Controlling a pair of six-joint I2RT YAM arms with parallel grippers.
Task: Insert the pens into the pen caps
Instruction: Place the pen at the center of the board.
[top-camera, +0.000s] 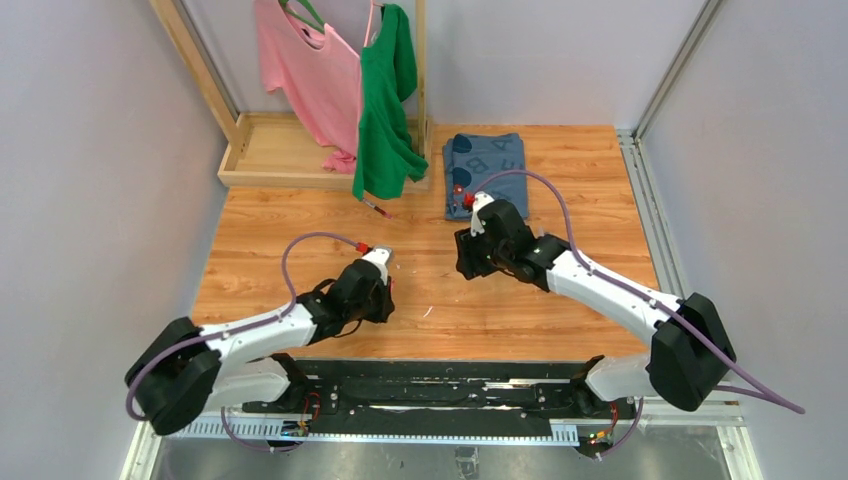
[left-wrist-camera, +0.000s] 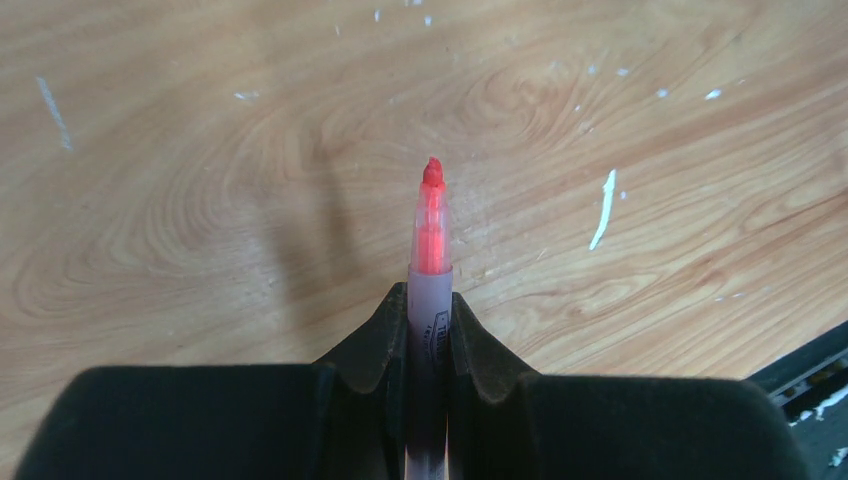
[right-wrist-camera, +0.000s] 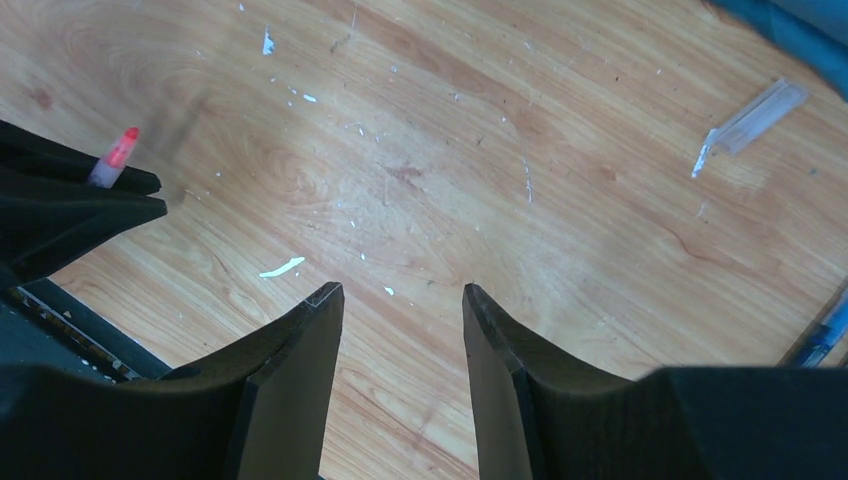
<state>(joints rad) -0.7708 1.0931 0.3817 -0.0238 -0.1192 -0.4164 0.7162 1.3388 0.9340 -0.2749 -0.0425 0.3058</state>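
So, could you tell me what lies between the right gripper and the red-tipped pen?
In the right wrist view, only a small white sliver lies on the bare table between the right gripper and the pen.

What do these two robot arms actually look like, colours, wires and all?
The left arm and right arm have white links between bulky black joints. A purple cable loops along each to a red plug at the wrist. The left gripper and right gripper each have two matte black, wedge-shaped fingers.
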